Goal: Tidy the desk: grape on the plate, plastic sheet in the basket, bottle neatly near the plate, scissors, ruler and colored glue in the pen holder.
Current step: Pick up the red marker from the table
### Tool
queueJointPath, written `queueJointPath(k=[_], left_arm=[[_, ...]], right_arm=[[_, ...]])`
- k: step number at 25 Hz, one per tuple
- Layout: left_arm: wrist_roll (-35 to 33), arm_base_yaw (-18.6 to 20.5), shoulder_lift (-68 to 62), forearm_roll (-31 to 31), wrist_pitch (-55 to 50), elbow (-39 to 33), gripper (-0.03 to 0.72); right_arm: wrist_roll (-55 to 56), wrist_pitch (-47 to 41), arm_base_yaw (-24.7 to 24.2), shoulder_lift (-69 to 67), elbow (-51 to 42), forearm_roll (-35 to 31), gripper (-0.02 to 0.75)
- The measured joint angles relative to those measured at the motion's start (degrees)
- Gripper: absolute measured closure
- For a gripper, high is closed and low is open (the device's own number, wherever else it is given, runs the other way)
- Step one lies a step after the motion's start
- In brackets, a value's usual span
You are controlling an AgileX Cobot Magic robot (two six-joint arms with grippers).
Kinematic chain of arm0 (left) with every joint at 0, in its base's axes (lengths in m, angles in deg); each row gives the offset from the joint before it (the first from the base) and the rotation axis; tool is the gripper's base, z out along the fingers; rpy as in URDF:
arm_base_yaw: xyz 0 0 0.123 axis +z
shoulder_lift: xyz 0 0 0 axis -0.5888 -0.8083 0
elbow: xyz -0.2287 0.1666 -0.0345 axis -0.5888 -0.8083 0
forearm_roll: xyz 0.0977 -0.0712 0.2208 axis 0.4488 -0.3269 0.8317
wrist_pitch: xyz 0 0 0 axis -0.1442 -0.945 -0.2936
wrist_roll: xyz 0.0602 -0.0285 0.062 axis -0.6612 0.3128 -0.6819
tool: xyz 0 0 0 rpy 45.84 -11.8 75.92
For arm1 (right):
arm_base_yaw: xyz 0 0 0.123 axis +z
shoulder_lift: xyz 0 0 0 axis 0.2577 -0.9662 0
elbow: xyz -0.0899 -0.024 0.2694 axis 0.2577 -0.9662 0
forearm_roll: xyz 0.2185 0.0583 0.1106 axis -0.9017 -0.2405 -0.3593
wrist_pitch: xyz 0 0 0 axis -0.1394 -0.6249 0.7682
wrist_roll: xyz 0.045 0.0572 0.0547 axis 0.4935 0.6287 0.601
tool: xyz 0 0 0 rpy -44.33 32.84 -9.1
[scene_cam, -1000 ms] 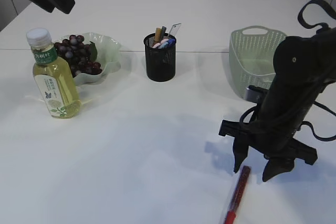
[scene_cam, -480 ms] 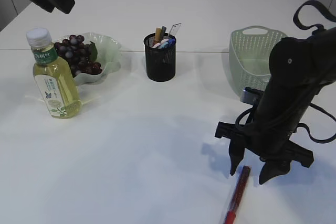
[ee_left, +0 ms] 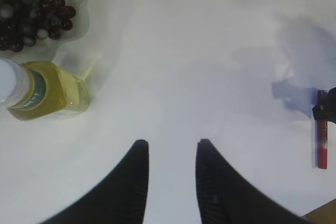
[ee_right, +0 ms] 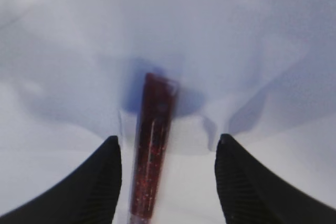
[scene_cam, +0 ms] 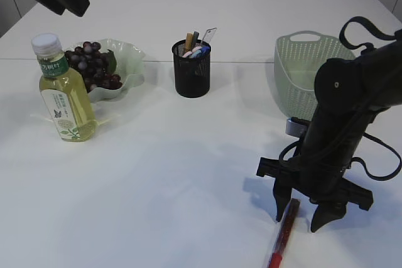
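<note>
Exterior view: the right end effector (scene_cam: pixel 303 210) stands spread over the colored glue (scene_cam: pixel 283 233) on the table (scene_cam: pixel 157 174). Right wrist view: the glue (red, glittery) lies between the apart fingers (ee_right: pixel 100 182), nearer the left one.

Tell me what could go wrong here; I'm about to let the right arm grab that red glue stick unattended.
1. The red glue stick lies nearer the right claw's left finger than the middle, so closing may nudge or roll it rather than pinch it.
2. It lies close to the table's near edge, so a push could send it off.
3. The pen holder already looks crowded, so insertion may jam.
</note>
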Motion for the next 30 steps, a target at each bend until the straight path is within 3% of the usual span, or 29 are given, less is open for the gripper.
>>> queueJointPath(k=[18,30], left_arm=[[-0.24,0.0,-0.1,0.0,0.0,0.0,0.461],[-0.24,0.0,-0.1,0.0,0.0,0.0,0.461]], right_arm=[[0.0,0.47,0.0,-1.24,0.12,-0.59,0.293],[-0.4,0.57,0.0,-1.38,0.12,-0.59,0.536]])
